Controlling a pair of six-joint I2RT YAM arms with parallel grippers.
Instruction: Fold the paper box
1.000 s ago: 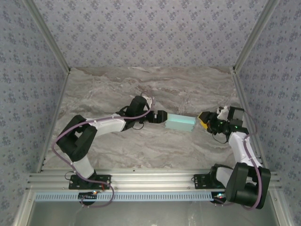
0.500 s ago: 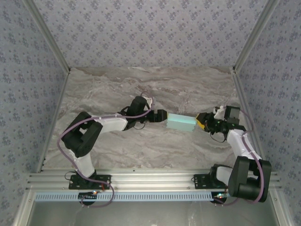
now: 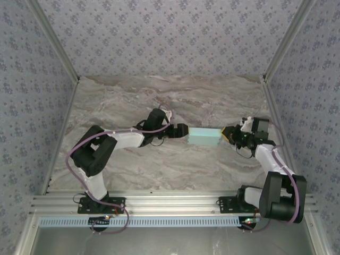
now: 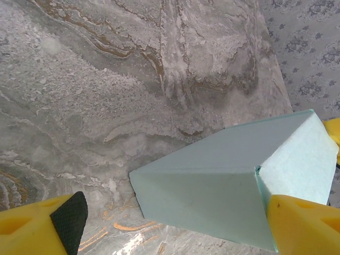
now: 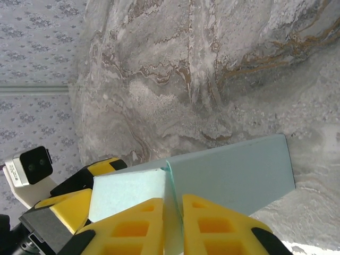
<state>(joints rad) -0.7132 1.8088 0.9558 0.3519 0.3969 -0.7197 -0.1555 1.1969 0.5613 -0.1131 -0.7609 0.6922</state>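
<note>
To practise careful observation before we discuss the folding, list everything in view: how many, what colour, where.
paper box: one, light cyan, mid-table between the two grippers
table: one, grey-brown marble pattern, under everything
walls: three, grey-blue floral pattern, left, back and right of the table
rail: one, silver metal, along the near edge, carrying the arm bases
left arm: one, black and white with purple cable, near left to centre
right arm: one, black and white with purple cable, near right to centre
left gripper: one, yellow fingers, open at the box's left end
right gripper: one, yellow fingers, closed on a thin card edge at the box's right end
</note>
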